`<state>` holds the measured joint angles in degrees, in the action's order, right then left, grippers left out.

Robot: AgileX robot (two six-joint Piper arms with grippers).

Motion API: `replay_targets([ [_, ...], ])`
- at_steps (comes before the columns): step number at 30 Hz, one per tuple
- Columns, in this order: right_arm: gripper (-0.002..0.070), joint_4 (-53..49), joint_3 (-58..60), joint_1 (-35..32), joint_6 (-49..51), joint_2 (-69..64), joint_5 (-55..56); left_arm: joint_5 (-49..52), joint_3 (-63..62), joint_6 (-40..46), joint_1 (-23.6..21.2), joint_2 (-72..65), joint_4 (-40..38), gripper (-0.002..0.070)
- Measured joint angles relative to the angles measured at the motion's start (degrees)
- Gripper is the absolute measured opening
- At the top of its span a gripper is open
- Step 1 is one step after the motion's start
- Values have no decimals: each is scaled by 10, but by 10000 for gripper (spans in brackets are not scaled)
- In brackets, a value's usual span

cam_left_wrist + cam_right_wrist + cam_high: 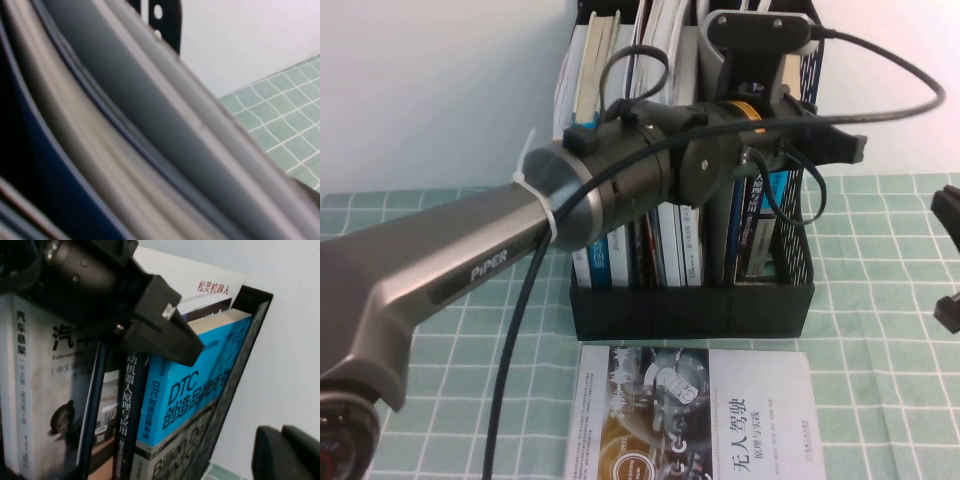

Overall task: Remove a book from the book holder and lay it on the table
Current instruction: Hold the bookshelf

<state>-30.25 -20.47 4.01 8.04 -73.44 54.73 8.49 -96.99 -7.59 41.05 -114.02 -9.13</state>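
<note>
A white book [695, 420] with a machinery photo lies flat on the desk [880, 330], nearest the camera and just in front of the book holder [690, 310]. Over it the left arm [470, 260] slants from the near left up to the rack, hiding much of the middle slots. The left end effector [760, 130] sits at the right-hand slots, beside the cyan book [195, 390], which stands upright in the rightmost compartment; whether its fingers are released or clenched I cannot tell. 1 rack holds several upright books, 1 of them cyan. The right end effector [948, 260] hangs at the far right edge, well apart from the rack, clenched on nothing. Behind everything is a pale wall [430, 90]
</note>
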Motion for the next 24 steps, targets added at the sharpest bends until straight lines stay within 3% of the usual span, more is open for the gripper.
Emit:
replay_targets([
  [3, 64, 1, -12, 2, -3, -52, 48, 27, -2, -8, -8, 4, -3, -4],
  [11, 297, 0, -78, 44, -4, -176, 101, 50, -5, -10, -13, 11, -8, -4],
  [24, 333, 43, -215, 99, -8, -311, 103, 78, -3, -16, -13, 28, -8, -3],
])
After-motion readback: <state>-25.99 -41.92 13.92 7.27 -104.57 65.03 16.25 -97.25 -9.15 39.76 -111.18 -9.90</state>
